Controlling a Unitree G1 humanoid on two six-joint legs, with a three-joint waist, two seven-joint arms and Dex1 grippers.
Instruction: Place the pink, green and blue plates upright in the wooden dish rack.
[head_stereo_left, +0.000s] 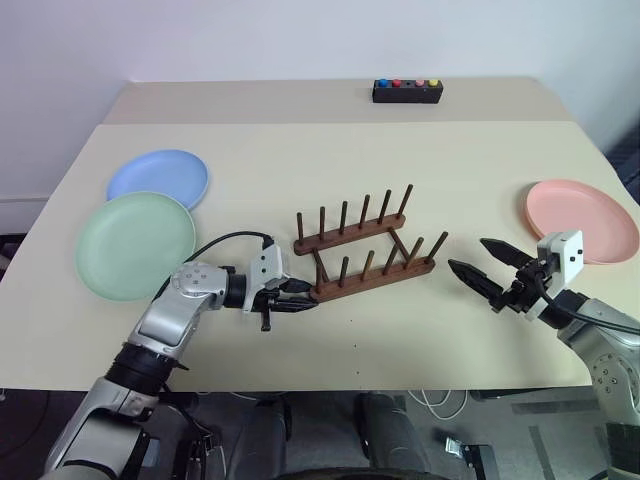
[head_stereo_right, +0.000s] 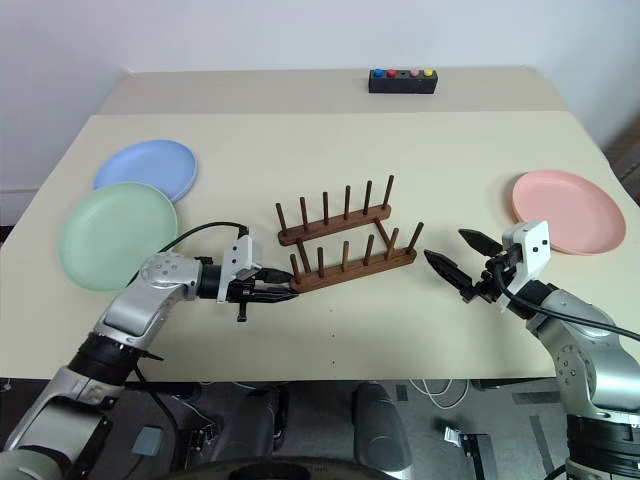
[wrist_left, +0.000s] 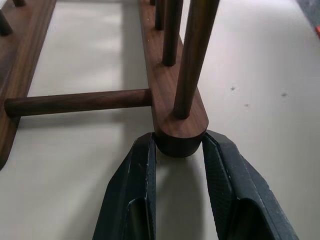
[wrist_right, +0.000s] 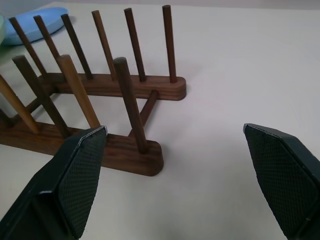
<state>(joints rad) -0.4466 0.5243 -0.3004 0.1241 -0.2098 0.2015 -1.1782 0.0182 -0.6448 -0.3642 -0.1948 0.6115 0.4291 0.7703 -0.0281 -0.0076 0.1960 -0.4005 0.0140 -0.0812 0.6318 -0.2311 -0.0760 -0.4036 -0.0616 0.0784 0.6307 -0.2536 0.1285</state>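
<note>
The wooden dish rack (head_stereo_left: 365, 250) stands at the middle of the table, its pegs upright and bare. My left gripper (head_stereo_left: 300, 296) is shut on the left end of the rack's near rail, one finger (wrist_left: 132, 180) on each side of the rounded rail end. To the right of the rack my right gripper (head_stereo_left: 467, 253) is open, pointing at the rack and holding nothing. The green plate (head_stereo_left: 135, 245) lies flat at the left, and the blue plate (head_stereo_left: 158, 178) lies just behind it. At the far right, behind my right gripper, the pink plate (head_stereo_left: 583, 220) lies flat.
A small black box (head_stereo_left: 407, 91) with coloured buttons sits at the far edge of the table. The pink plate lies close to the table's right edge, and the green plate close to its left edge.
</note>
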